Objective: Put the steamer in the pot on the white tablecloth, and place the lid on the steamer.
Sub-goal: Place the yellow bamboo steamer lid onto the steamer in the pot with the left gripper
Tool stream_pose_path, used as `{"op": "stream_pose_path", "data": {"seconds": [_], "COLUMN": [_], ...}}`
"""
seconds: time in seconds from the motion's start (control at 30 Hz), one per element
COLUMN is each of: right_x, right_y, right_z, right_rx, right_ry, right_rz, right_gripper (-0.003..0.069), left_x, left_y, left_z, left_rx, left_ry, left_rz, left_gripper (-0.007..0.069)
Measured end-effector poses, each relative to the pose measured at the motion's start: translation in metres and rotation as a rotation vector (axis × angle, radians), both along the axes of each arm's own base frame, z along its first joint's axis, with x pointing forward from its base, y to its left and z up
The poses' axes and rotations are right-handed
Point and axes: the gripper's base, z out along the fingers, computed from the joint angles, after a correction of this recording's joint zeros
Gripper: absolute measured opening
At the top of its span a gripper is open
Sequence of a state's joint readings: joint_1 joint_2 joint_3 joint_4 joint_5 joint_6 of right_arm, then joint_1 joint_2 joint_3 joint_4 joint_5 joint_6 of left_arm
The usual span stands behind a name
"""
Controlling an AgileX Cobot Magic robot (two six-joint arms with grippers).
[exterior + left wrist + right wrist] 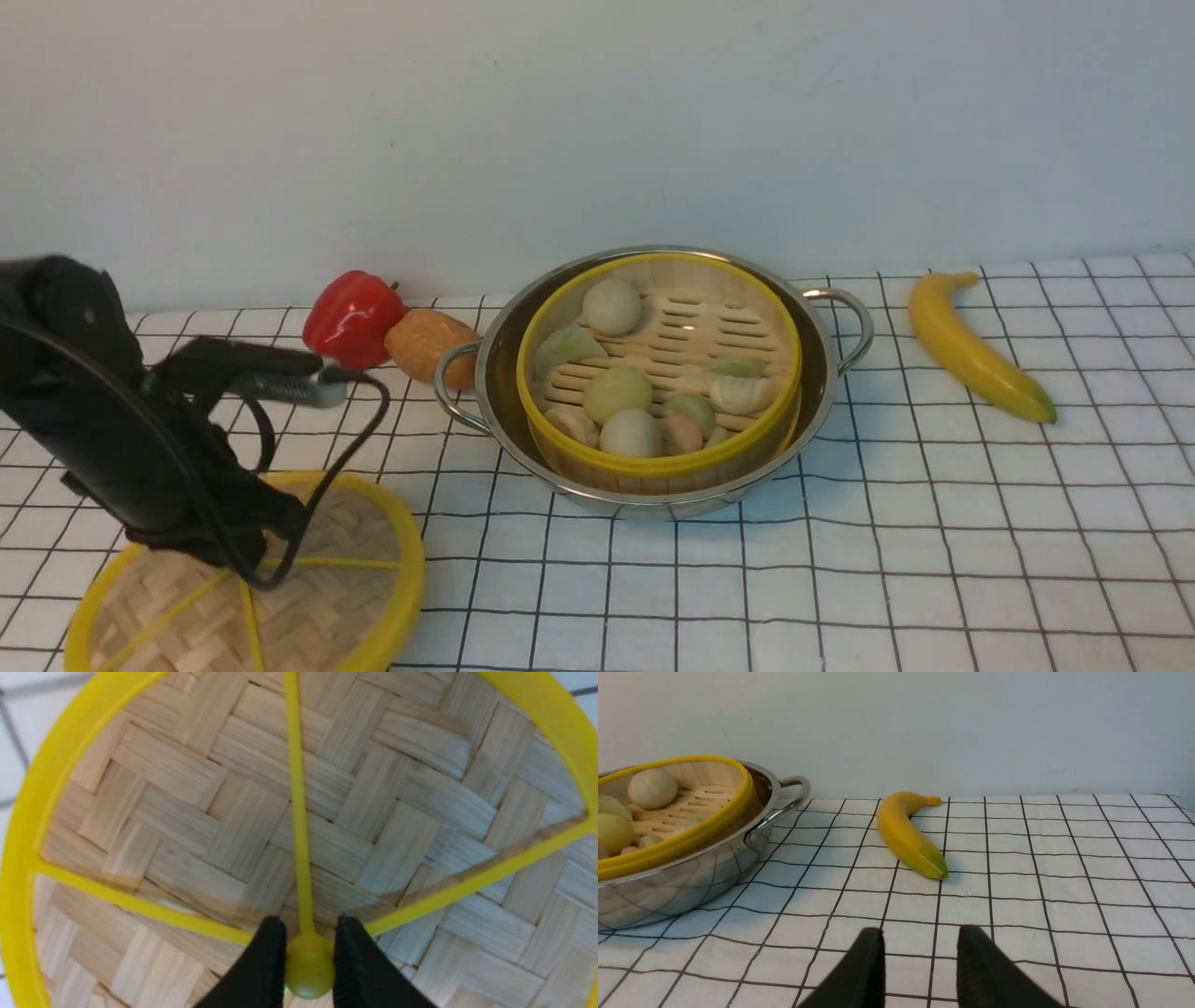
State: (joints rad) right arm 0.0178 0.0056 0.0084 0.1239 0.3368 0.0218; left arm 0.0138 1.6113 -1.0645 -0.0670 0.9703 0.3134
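The steamer sits inside the shiny pot at the middle of the white tablecloth, holding several buns and dumplings. The lid, a woven disc with a yellow rim, lies flat on the cloth at the near left, apart from the pot. In the left wrist view my left gripper is shut on the lid's yellow centre knob. In the right wrist view my right gripper hovers open over bare cloth, with the pot and steamer off to one side.
A banana lies to the right of the pot. A red pepper and a brown bread roll sit behind the pot's left handle. A pale wall closes the back. My left arm stands over the lid.
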Motion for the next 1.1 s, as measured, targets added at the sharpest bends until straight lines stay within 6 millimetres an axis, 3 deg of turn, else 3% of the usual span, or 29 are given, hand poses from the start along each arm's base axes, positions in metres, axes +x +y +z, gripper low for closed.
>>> {"op": "stream_pose_path", "data": {"seconds": [0.17, 0.2, 0.23, 0.37, 0.53, 0.8, 1.1], "right_x": [0.000, 0.000, 0.000, 0.000, 0.000, 0.000, 0.000], "right_y": [0.000, 0.000, 0.000, 0.000, 0.000, 0.000, 0.000], "right_z": [0.000, 0.000, 0.000, 0.000, 0.000, 0.000, 0.000], "right_rx": [0.000, 0.000, 0.000, 0.000, 0.000, 0.000, 0.000], "right_ry": [0.000, 0.000, 0.000, 0.000, 0.000, 0.000, 0.000], "right_rz": [0.000, 0.000, 0.000, 0.000, 0.000, 0.000, 0.000], "right_gripper": [0.0240, 0.0240, 0.0240, 0.0240, 0.0240, 0.0240, 0.0240], "left_x": [0.017, 0.018, 0.023, 0.033, 0.050, 0.087, 0.110], "left_y": [-0.007, -0.008, -0.013, -0.031, -0.068, -0.149, -0.197], "left_z": [0.077, 0.079, 0.100, 0.125, 0.125, 0.109, 0.080], "left_rx": [-0.067, -0.072, -0.118, -0.181, -0.154, -0.006, 0.066], "left_ry": [-0.186, -0.194, -0.261, -0.345, -0.378, -0.470, -0.521], "left_rz": [-0.073, -0.077, -0.133, -0.340, -0.603, -1.000, -1.257], "left_gripper": [0.0116, 0.0116, 0.0116, 0.0116, 0.0116, 0.0116, 0.0116]}}
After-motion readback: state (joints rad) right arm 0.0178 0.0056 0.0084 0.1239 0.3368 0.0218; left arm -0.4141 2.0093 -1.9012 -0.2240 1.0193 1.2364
